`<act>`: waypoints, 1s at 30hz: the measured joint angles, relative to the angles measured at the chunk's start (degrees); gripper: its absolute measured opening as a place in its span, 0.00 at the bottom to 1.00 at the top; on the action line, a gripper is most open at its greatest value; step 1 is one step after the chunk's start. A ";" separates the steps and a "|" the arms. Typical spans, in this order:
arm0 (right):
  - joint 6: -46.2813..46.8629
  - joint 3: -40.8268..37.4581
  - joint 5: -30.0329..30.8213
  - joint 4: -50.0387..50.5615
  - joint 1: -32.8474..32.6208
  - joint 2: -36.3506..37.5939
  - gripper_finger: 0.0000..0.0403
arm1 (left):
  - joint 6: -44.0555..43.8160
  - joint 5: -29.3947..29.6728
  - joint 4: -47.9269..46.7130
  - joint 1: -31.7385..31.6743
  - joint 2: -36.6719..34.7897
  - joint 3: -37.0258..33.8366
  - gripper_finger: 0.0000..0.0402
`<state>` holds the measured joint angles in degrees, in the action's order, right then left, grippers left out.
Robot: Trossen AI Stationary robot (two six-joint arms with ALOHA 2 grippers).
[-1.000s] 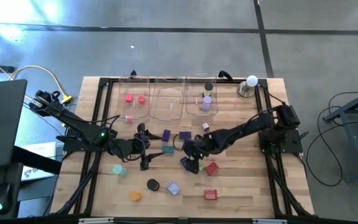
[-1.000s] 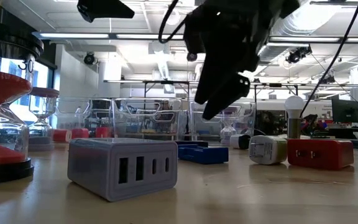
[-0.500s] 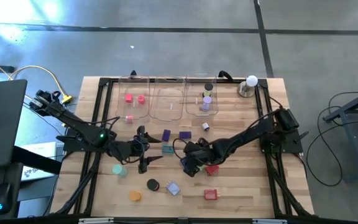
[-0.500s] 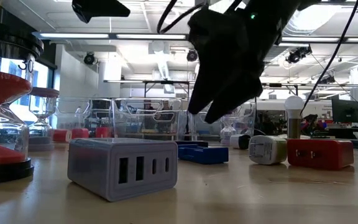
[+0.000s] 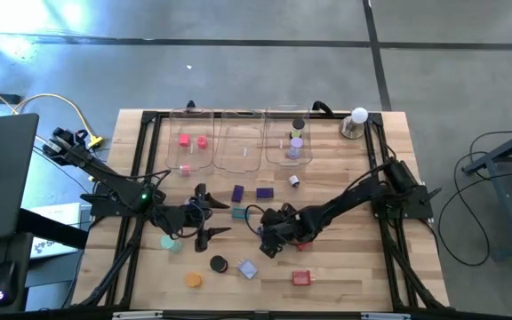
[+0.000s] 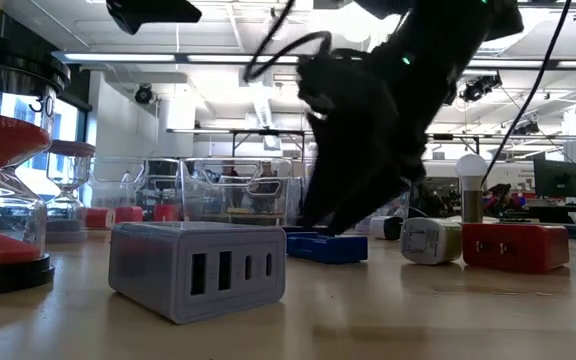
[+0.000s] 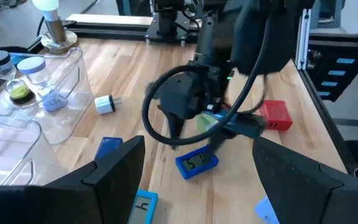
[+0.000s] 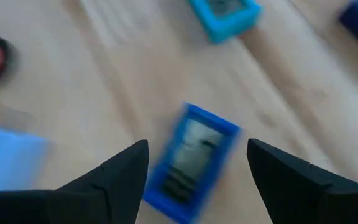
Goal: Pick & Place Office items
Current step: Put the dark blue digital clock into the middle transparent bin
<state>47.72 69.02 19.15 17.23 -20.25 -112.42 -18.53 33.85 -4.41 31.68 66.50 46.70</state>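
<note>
The blue block (image 8: 191,163) is a small flat rectangle with a raised bright-blue rim around a pale grey face that looks like a little screen. It lies flat on the tabletop (image 8: 104,68), directly ahead of the right end effector (image 8: 194,180) and framed between its two dark fingers (image 8: 114,177), its long axis running slantwise across the wood grain. That end effector stands wide open, holding nothing, low over the block. A teal framed block (image 8: 224,17) lies farther beyond. The left end effector (image 5: 204,213) also gapes empty, well above and to the left of the right one.
</note>
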 joint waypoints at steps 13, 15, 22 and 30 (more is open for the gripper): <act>-1.48 0.32 1.28 -3.91 -0.19 -6.30 0.65 | -2.29 0.91 0.34 -0.76 4.77 0.05 0.72; -1.64 0.34 2.03 -3.39 -0.24 -6.51 0.65 | -2.34 0.86 0.35 -0.90 5.54 0.00 0.72; -4.78 0.19 2.83 -3.40 -1.11 -6.75 0.46 | -2.33 0.51 0.65 -0.81 6.71 0.00 0.72; -8.10 0.04 3.85 -4.08 -2.17 -4.89 0.34 | -2.55 0.42 1.21 -0.37 8.34 0.01 0.72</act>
<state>39.61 69.06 22.99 13.16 -22.42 -117.30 -21.08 34.27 -3.20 31.31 74.83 46.71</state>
